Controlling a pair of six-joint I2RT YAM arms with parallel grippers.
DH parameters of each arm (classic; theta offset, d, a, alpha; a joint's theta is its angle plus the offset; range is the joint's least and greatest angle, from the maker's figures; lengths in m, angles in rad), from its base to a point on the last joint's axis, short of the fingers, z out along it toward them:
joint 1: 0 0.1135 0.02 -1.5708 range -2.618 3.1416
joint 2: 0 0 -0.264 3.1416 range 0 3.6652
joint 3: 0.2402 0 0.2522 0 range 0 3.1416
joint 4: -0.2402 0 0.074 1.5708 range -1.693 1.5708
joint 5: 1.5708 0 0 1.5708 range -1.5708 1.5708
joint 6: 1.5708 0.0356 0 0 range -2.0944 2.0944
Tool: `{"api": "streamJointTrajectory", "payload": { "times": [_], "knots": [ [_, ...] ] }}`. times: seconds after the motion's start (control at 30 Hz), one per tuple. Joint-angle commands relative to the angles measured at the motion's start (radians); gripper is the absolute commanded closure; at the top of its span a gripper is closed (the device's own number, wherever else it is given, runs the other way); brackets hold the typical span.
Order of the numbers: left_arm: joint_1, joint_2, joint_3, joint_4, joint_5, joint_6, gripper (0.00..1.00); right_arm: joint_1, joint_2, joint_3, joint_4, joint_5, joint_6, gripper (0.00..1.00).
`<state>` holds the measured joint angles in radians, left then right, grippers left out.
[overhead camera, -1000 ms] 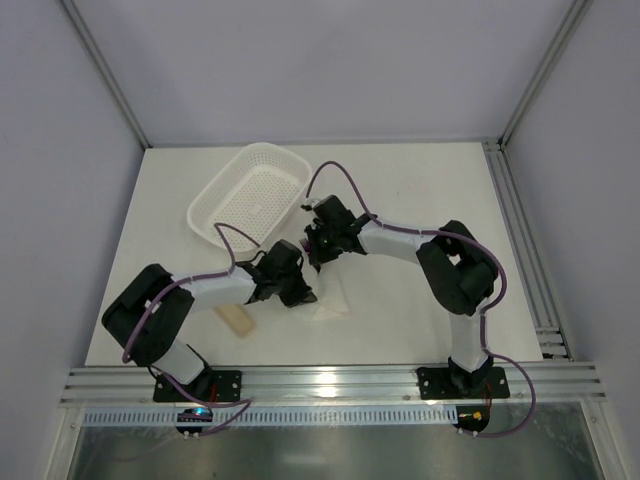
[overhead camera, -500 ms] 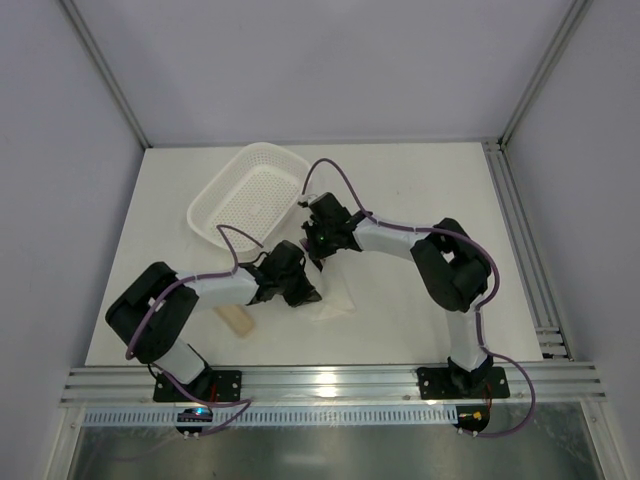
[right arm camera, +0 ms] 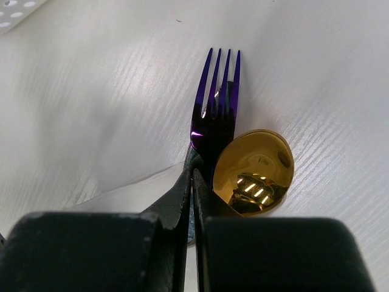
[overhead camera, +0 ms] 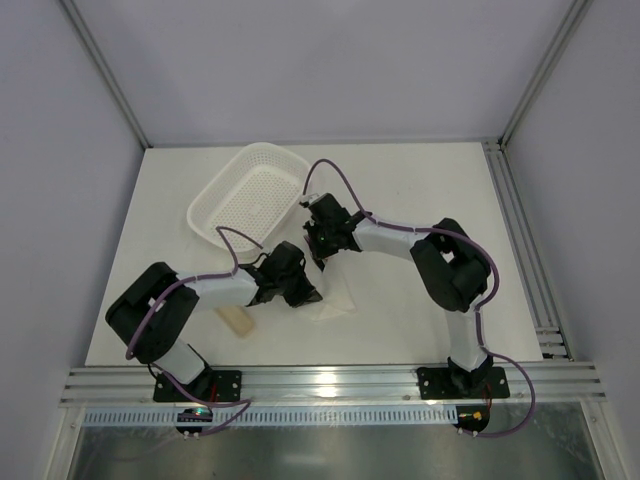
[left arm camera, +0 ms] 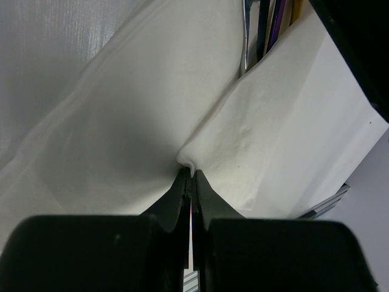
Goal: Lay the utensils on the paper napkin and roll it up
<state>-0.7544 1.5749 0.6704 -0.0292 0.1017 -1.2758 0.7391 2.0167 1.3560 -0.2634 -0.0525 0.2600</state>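
Observation:
The paper napkin (overhead camera: pixel 337 302) lies near the table's middle, partly under both wrists. My left gripper (overhead camera: pixel 308 295) is shut on a raised fold of the napkin (left arm camera: pixel 140 109), pinched at the jaw tips (left arm camera: pixel 191 172). Utensil handles (left arm camera: pixel 270 21) stick out from under a folded flap at the top of that view. In the right wrist view the dark purple fork (right arm camera: pixel 216 112) and the gold spoon bowl (right arm camera: pixel 253 171) lie side by side past the napkin's edge (right arm camera: pixel 130 198). My right gripper (right arm camera: pixel 193 171) is shut, its tips at the fork's neck. The grey spoon is hidden.
A white perforated basket (overhead camera: pixel 213 185) stands at the back left, close behind both grippers. A flat beige slab (overhead camera: pixel 238 320) lies by the left forearm. Aluminium rails run along the right edge (overhead camera: pixel 520 240) and the front edge (overhead camera: pixel 320 380).
The right gripper crept slightly toward the back, and the left one hardly moved. Both stayed shut.

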Motion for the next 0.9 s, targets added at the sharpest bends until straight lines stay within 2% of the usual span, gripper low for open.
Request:
{"api": "streamJointTrajectory", "payload": {
  "times": [0.0,0.2,0.33,0.57,0.87],
  "knots": [
    [-0.011,0.025,-0.037,-0.081,-0.057,0.013,1.0,0.006,-0.036,0.035,0.001,-0.024,-0.015,0.96],
    [-0.011,0.03,-0.037,-0.081,-0.062,0.009,1.0,0.009,-0.108,0.014,-0.02,-0.112,-0.008,0.96],
    [-0.013,0.022,-0.045,-0.078,-0.065,0.004,1.0,0.019,-0.085,0.008,-0.01,-0.109,-0.016,0.96],
    [-0.016,0.016,-0.049,-0.074,-0.069,-0.002,1.0,0.029,-0.029,0.041,0.049,-0.04,-0.002,0.96],
    [-0.017,0.019,-0.048,-0.074,-0.068,-0.003,1.0,0.028,0.077,0.153,-0.062,0.048,-0.018,0.96]
  ]
}}
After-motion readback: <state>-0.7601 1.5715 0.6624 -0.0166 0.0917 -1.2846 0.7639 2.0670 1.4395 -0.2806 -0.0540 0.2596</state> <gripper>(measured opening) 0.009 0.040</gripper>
